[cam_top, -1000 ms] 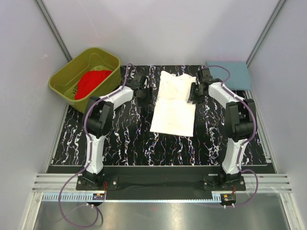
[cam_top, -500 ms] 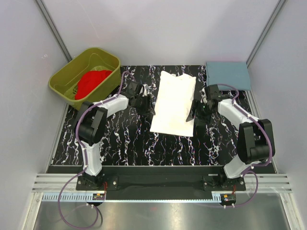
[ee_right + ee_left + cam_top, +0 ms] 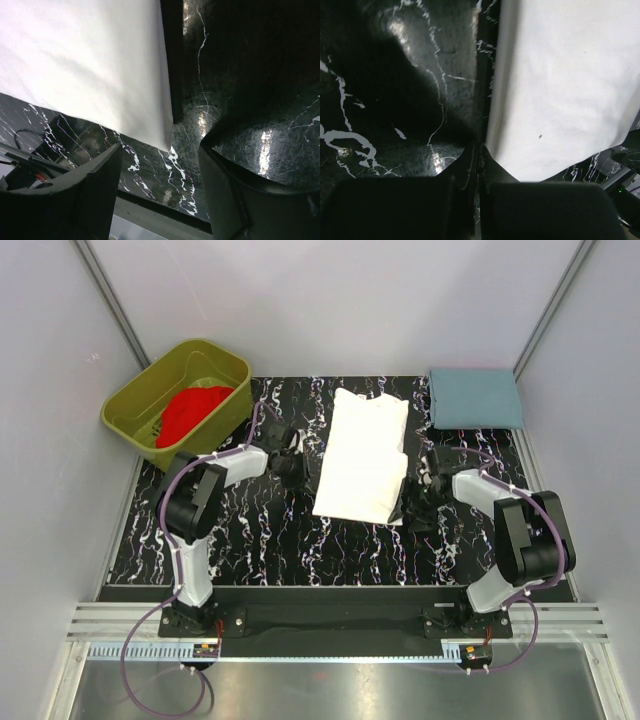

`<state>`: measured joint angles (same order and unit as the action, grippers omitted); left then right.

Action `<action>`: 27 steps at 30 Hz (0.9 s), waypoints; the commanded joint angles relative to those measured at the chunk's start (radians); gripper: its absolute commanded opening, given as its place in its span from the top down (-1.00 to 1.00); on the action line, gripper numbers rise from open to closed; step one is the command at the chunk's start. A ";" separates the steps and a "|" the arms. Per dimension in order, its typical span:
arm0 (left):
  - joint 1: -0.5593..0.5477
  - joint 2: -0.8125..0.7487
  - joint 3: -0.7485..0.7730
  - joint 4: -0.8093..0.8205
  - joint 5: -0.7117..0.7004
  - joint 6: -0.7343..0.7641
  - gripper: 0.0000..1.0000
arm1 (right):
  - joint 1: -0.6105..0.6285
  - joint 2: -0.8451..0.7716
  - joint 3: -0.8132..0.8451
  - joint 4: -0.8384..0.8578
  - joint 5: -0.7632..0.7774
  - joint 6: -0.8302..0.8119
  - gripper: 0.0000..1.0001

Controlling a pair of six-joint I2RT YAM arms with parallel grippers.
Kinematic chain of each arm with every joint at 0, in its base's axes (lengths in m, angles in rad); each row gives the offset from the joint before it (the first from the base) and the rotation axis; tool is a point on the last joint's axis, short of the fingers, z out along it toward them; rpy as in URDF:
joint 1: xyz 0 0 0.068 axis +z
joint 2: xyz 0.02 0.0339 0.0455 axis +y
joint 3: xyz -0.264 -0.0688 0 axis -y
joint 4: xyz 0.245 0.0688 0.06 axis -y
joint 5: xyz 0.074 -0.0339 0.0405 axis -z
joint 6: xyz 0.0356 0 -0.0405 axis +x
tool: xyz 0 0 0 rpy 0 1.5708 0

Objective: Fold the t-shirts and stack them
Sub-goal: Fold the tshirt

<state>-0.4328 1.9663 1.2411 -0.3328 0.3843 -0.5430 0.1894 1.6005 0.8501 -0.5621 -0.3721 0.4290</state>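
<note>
A white t-shirt lies flat as a long, narrow shape in the middle of the black marbled table. A red t-shirt sits crumpled in the olive tub. My left gripper rests just left of the white shirt's left edge. In the left wrist view that gripper is shut with nothing between its fingers, and the white shirt lies beside it. My right gripper stands open by the shirt's near right corner. In the right wrist view the white shirt's corner hangs just beyond the open right gripper.
A folded blue-grey cloth lies at the back right corner of the table. The olive tub stands off the table's back left corner. Grey walls close in the left, right and far sides. A metal rail runs along the near edge.
Both grippers have moved from the shirt's upper part toward its near end, and the shirt lies about as wide as before. The left jaws have shut empty; the right jaws have opened.
</note>
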 commanded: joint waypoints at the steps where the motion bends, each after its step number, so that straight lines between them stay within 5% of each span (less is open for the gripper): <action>1: -0.003 -0.059 -0.045 0.040 -0.036 -0.032 1.00 | -0.001 -0.063 -0.031 0.063 -0.028 0.020 -0.38; 4: -0.003 -0.102 -0.084 0.069 -0.018 -0.038 0.96 | -0.001 -0.071 -0.048 0.077 -0.033 0.021 -0.35; 8: -0.003 -0.167 -0.111 0.071 -0.019 -0.022 0.02 | -0.001 -0.062 -0.056 0.093 -0.040 0.022 -0.30; 14: -0.018 -0.176 -0.169 0.112 0.045 -0.012 -0.10 | -0.001 -0.036 -0.063 0.123 -0.051 0.036 -0.26; 20: -0.072 -0.132 -0.198 0.118 0.019 -0.015 0.05 | -0.002 -0.016 -0.072 0.139 -0.048 0.036 -0.17; 24: -0.101 -0.116 -0.196 0.081 -0.024 -0.012 0.73 | -0.001 -0.028 -0.083 0.143 -0.050 0.034 -0.07; 25: -0.101 -0.122 -0.204 0.086 -0.030 -0.020 0.93 | -0.002 -0.033 -0.083 0.145 -0.048 0.033 0.19; 27: -0.104 -0.158 -0.247 0.095 -0.050 -0.052 1.00 | -0.001 -0.036 -0.086 0.142 -0.053 0.037 0.66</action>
<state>-0.5331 1.8381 1.0367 -0.2386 0.3855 -0.5785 0.1894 1.5738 0.7757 -0.4366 -0.4129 0.4580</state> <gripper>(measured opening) 0.022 0.252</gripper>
